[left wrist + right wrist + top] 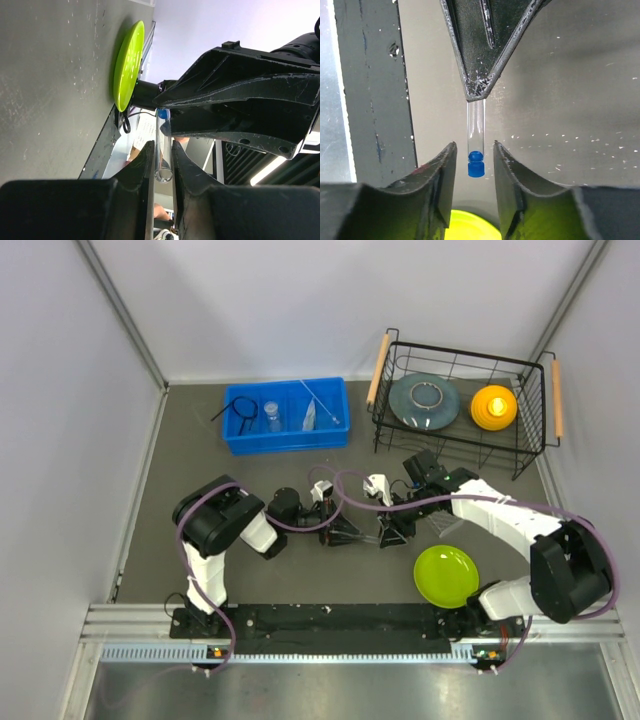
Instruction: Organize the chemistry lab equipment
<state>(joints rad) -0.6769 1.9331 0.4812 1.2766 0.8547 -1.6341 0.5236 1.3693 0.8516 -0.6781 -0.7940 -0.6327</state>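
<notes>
A thin clear tube (367,536) with a blue cap (476,165) hangs in the air between my two grippers, above the table. My left gripper (349,534) is shut on its closed end; the left wrist view shows the tube (161,131) pinched between the fingers of that gripper (161,151). My right gripper (474,146) is open, its fingers on either side of the capped end without touching it; it also shows in the top view (386,535). The black ring on a rod (243,407), small clear jar (272,419), clear packet (312,417) and another tube (322,401) lie in the blue bin (285,440). A clear tube rack is partly seen beside my right gripper.
A black wire basket (530,430) at the back right holds a grey dish (425,400) and an orange bowl (493,407). A lime-green plate (446,575) lies near the right arm's base. White walls enclose the table.
</notes>
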